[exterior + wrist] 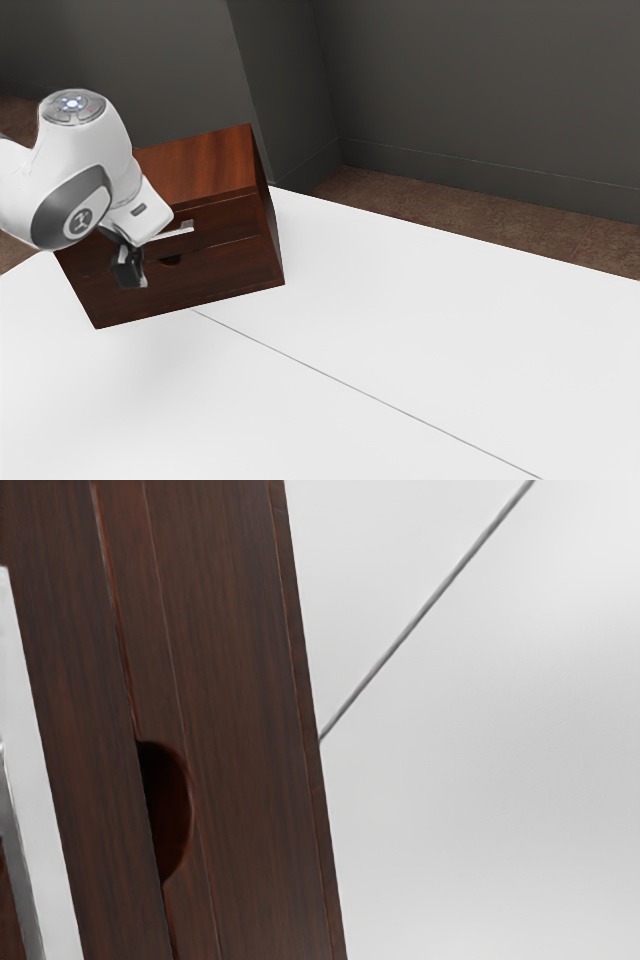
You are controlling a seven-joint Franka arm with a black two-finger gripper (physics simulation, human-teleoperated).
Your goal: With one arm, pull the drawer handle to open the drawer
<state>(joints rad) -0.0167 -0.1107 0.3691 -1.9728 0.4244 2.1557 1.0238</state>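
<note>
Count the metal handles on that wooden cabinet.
1. One silver metal bar handle sits on the front of the dark brown wooden cabinet, above a half-round cutout, near the black pincer; the white arm may hide another.

Arm cut off at exterior view's left edge, covers same side of drawer cabinet front and one end of drawer handle. In wrist view drawer cabinet runs past picture edges.
</note>
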